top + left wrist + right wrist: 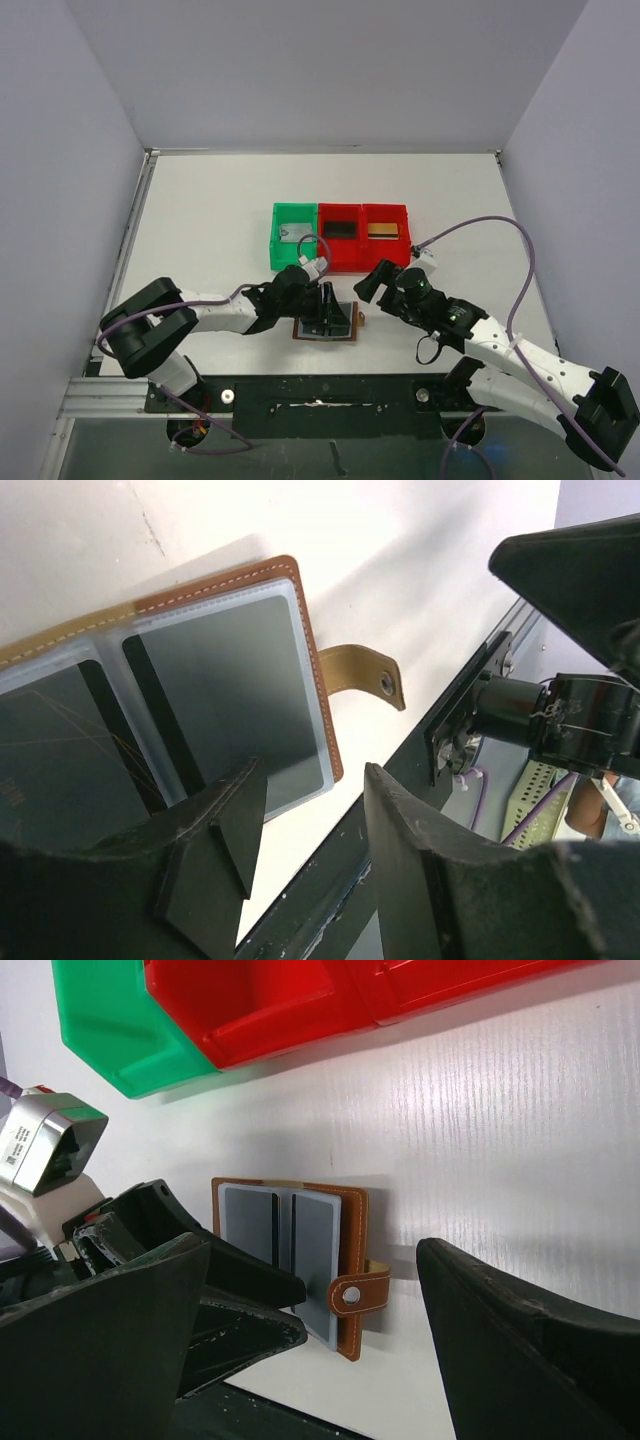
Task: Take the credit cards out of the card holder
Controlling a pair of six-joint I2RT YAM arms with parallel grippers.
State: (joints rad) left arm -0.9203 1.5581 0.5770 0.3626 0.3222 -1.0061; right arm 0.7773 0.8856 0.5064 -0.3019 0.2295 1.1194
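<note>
Brown card holder (310, 1245) lying open, tab out, silver, black, gold credit cards (341, 228) in bins (345, 260)

**Left arm** (215, 315): base at lower left; elbow folded back and outward; forearm reaching rightward to the centre of the view; wrist angled downward. **Left gripper** (330, 308): carried low; its two fingers (215, 830) parted with a clear gap between them; nothing clamped in that gap.

**Right arm** (520, 360): base at lower right; elbow swung far out to the right; forearm running back leftward and up. **Right gripper** (376, 283): just beside the left gripper and apart from it; jaws spread wide; nothing held.
</note>
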